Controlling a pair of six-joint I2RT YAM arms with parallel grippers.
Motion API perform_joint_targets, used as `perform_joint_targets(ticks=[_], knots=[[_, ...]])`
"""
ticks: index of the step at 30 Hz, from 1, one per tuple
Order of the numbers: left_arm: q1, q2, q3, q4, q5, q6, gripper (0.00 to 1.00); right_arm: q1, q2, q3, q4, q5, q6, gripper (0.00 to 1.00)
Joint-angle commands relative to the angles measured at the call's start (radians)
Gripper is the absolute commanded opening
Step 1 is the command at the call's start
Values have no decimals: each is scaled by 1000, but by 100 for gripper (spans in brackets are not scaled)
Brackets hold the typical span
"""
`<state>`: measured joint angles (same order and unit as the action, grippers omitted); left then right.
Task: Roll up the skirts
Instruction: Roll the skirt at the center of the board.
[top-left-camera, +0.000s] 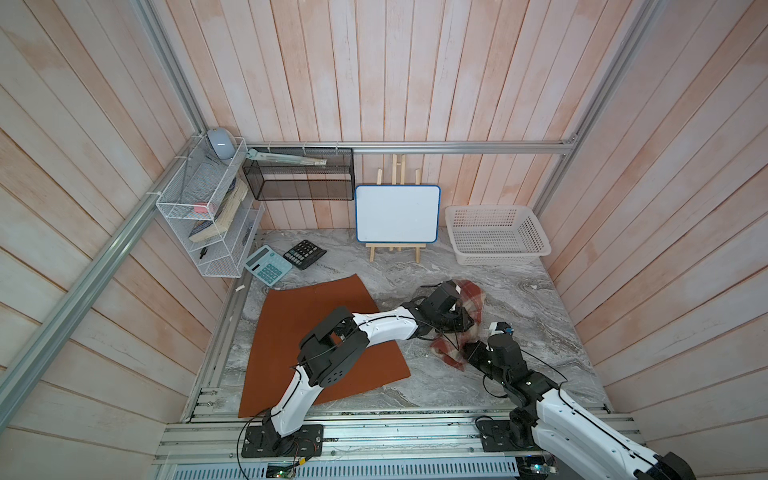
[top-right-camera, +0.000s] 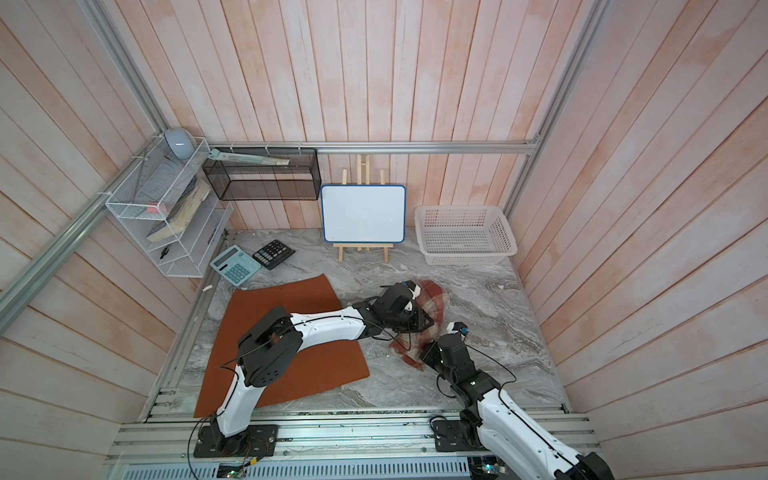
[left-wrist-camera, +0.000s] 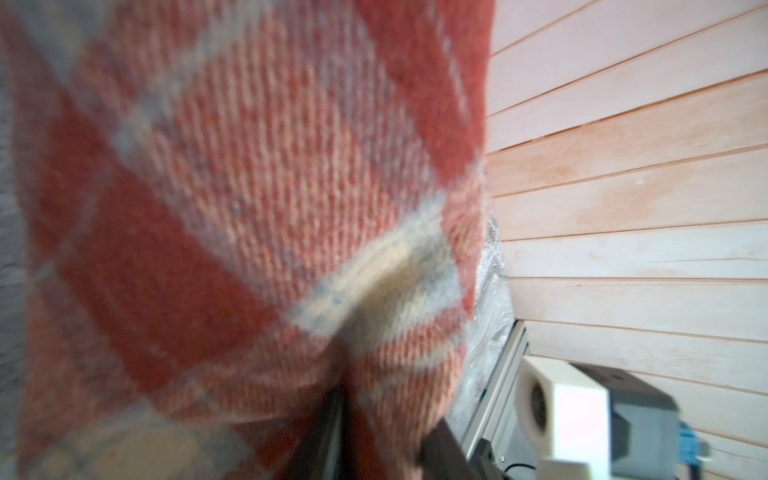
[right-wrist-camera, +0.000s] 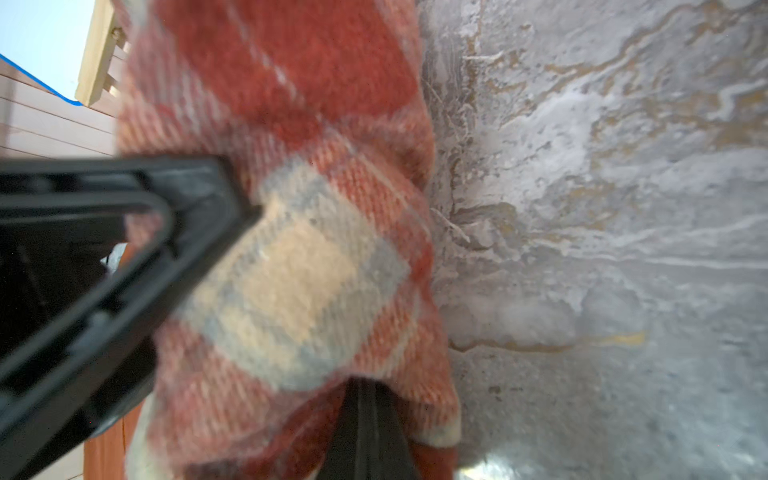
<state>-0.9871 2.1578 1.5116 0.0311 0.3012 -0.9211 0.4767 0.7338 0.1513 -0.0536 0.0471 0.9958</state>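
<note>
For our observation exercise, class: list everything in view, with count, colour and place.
plaid skirt: 1, red-cream, bunched, right of centre
orange skirt: 1, rust, flat, left of centre
calculators: 2, teal and black, back left
whiteboard: 1, white, blue-rimmed, on easel, back centre
basket: 1, white, back right
racks: 2, white and black, back-left walls
table: 1, grey marble
left tool: 1, black, letting go of plaid skirt
right tool: 1, black, shut on plaid skirt
</note>
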Motion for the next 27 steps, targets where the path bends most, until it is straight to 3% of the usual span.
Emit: perform_joint_targets(ticks=[1,2,7,13,19,27], knots=[[13,-42,-70,104,47,-15,41,3,27,-15,-42,39,19,0],[23,-62,-90,114,44,-12,47,3,37,-15,-40,37,19,0],[94,-162,-166,134,41,23,58,3,85,-12,-14,36,17,0],[106,-256,-282,177,75,35,59,3,112,-16,-18,37,26,0],[54,-187,-307,333,165,-55,55,3,86,16,-71,33,20,0],[12,-71,-340,424,143,-127,40,3,-54,86,-216,41,25,0]])
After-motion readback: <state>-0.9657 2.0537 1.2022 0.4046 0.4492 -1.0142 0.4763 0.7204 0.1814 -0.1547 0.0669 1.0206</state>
